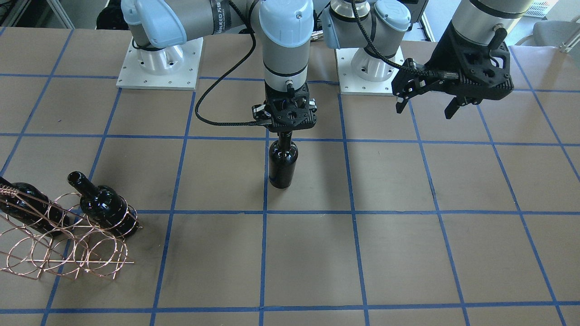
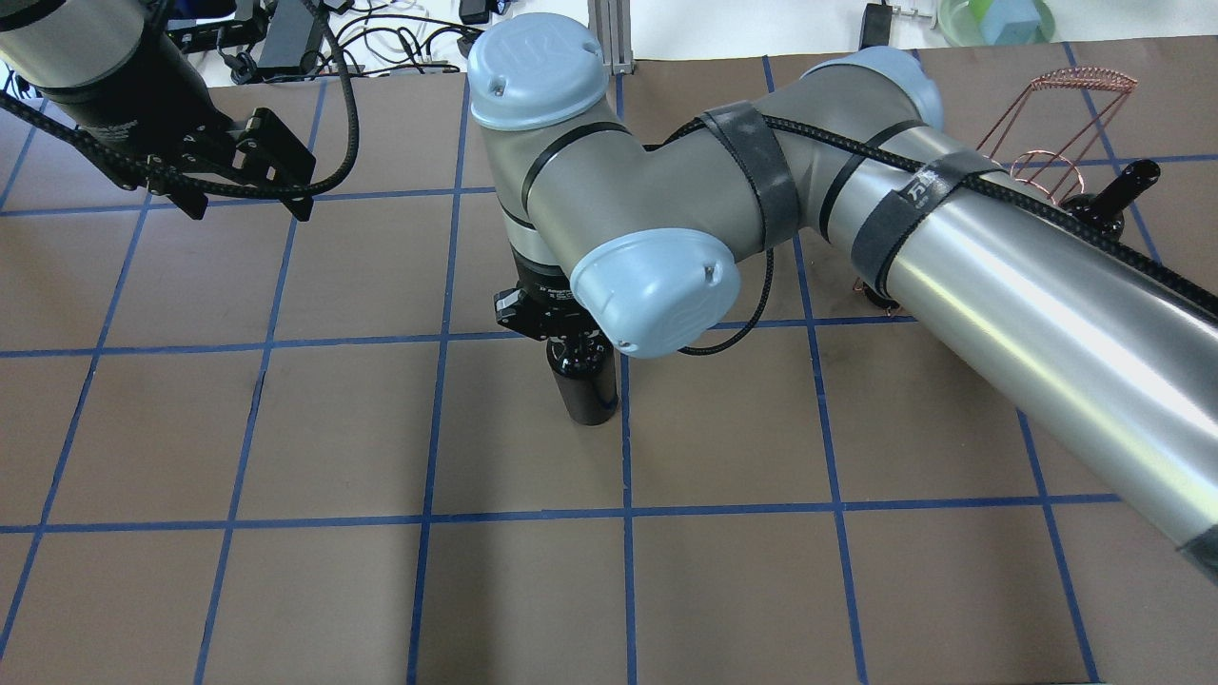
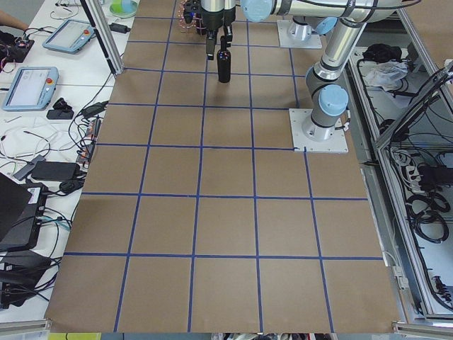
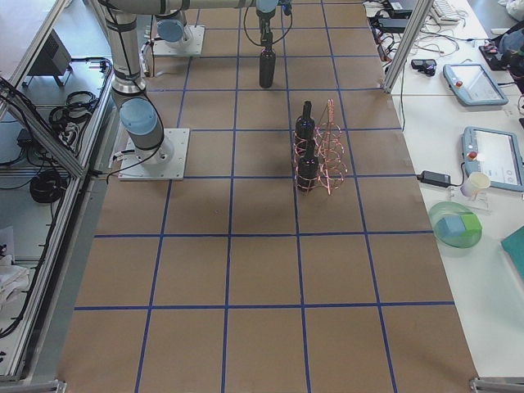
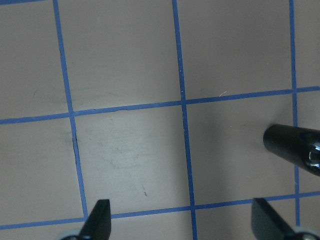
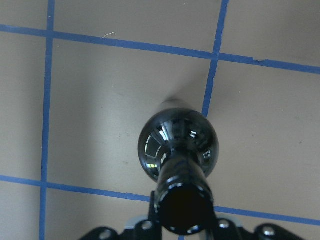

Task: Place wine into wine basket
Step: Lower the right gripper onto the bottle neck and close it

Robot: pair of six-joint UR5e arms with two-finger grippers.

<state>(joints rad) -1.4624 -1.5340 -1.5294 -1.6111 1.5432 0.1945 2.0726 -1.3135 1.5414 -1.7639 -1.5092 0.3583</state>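
A glossy near-black wine bottle [image 1: 283, 165] stands upright near the table's middle; I cannot tell if its base touches the table. My right gripper [image 1: 285, 131] is shut on its neck from above. The wrist view looks down over the bottle's mouth [image 6: 182, 207] and shoulders [image 6: 178, 145]. The bottle also shows in the overhead view [image 2: 588, 385]. The copper wire wine basket [image 1: 68, 246] stands on the robot's right side and holds two like bottles [image 1: 106, 206] [image 1: 27, 210]. My left gripper [image 1: 423, 113] is open and empty, high over the table's left side.
The left wrist view shows brown table with blue grid lines between my open fingertips [image 5: 97, 220], and the bottle's base [image 5: 295, 147] at its right edge. The right arm's long forearm [image 2: 999, 285] spans the overhead view. Both arm bases [image 1: 158, 63] stand at the table's robot side.
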